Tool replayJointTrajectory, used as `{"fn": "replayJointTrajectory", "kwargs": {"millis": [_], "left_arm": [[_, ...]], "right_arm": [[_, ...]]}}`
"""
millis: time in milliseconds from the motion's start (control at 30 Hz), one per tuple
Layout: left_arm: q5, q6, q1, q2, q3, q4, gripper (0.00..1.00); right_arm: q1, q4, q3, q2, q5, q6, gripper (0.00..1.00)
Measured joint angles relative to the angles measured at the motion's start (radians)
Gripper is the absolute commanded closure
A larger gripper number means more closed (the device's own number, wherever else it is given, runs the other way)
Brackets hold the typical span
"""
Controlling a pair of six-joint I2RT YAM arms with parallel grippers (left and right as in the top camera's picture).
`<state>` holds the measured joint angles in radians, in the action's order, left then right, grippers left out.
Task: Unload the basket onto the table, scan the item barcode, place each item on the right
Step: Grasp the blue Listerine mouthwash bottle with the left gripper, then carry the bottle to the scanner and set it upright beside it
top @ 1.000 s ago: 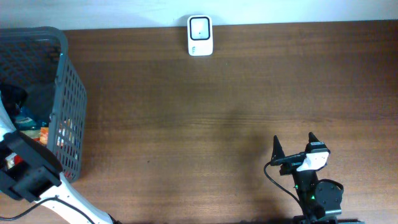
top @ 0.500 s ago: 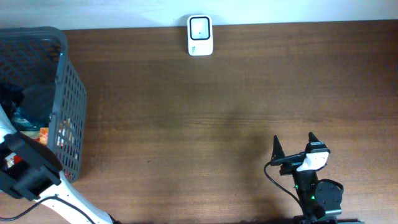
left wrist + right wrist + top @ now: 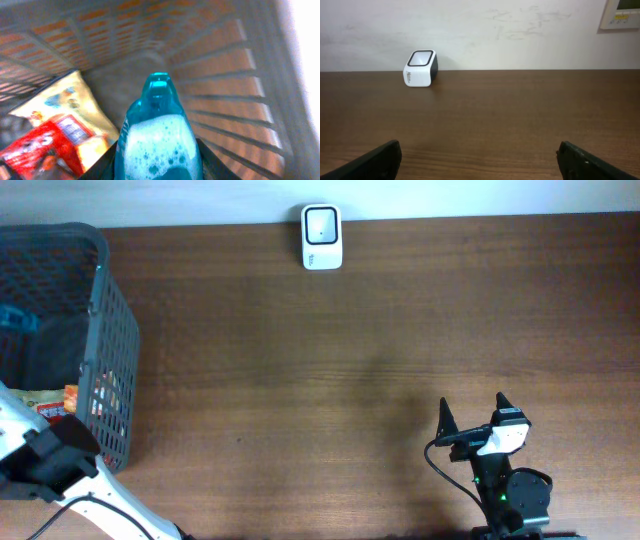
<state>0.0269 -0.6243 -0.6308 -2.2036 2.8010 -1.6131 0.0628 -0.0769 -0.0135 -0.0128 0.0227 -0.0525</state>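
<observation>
The translucent blue plastic bottle (image 3: 159,145), with white foamy liquid inside, is sitting clamped in the left pincer (image 3: 159,157), and both jaws are pressing on its sides. Its narrow top end is pointing straight ahead, away from this pincer. The small white box-shaped barcode scanner (image 3: 420,68), with a dark window on top, is standing upright well ahead of the right pincer (image 3: 480,162), a little to its left.

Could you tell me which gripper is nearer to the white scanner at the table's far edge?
Right. The right gripper faces the scanner across open table; the left gripper is off in the basket, closed around a blue bottle.
</observation>
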Motion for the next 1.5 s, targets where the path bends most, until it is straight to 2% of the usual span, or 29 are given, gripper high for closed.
{"fn": "replayJointTrajectory", "kwargs": {"millis": [200, 333, 433, 567, 733, 967, 1167, 1267, 1300, 1500], "left_arm": [[0.159, 0.003, 0.013, 0.005, 0.275, -0.018, 0.87], [0.262, 0.003, 0.073, 0.070, 0.307, 0.005, 0.87], [0.306, 0.003, 0.195, 0.126, 0.308, 0.008, 0.86], [0.338, 0.003, 0.432, 0.149, 0.315, 0.028, 0.87], [0.227, 0.003, 0.765, 0.142, 0.312, 0.032, 0.85], [0.002, 0.003, 1.072, -0.006, 0.225, 0.062, 0.85], [-0.061, 0.011, 1.217, -0.257, 0.153, 0.159, 0.84], [-0.071, 0.023, 1.276, -0.365, 0.143, 0.174, 0.79], [-0.074, 0.025, 1.290, -0.386, 0.142, 0.187, 0.75], [-0.107, 0.034, 1.346, -0.481, 0.142, 0.304, 0.73]], "right_arm": [[0.000, 0.000, 0.000, 0.000, 0.000, 0.000, 0.02], [0.000, 0.000, 0.000, 0.000, 0.000, 0.000, 0.02], [0.000, 0.000, 0.000, 0.000, 0.000, 0.000, 0.02], [0.000, 0.000, 0.000, 0.000, 0.000, 0.000, 0.02], [0.000, 0.000, 0.000, 0.000, 0.000, 0.000, 0.02], [0.000, 0.000, 0.000, 0.000, 0.000, 0.000, 0.02], [0.000, 0.000, 0.000, 0.000, 0.000, 0.000, 0.02], [0.000, 0.000, 0.000, 0.000, 0.000, 0.000, 0.02], [0.000, 0.000, 0.000, 0.000, 0.000, -0.001, 0.02], [0.000, 0.000, 0.000, 0.000, 0.000, 0.000, 0.02]]}}
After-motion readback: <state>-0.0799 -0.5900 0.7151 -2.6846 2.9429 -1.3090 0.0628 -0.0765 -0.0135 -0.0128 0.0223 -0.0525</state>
